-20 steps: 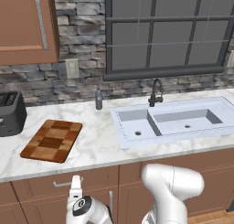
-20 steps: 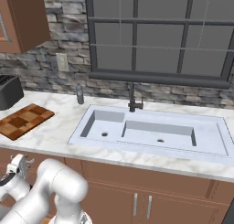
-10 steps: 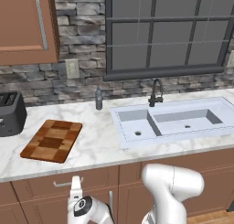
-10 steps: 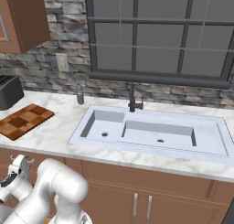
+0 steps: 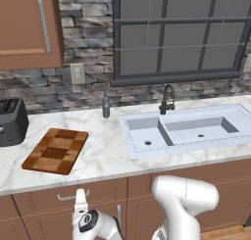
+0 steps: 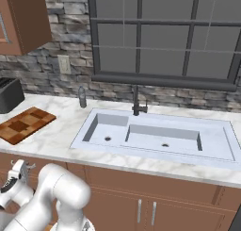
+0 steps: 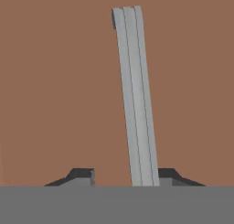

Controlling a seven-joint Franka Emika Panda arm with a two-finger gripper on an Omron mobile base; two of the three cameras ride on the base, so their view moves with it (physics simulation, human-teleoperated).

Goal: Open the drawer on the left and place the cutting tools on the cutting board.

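- Fingertips (image 7: 82,176) spread apart, astride the silver bar handle (image 7: 135,97), which runs beside my right tip; contact unclear.
- My gripper (image 5: 80,201) sits low, against the drawer (image 5: 68,197) front.
- Drawer closed, reddish-brown, under the counter below the checkered cutting board (image 5: 56,150).

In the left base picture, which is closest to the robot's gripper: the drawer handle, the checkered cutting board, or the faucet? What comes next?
From the gripper, low at the cabinet front:
1. Drawer handle, right at the gripper.
2. Cutting board, on the counter above, slightly left.
3. Faucet, far back right, behind the sink.
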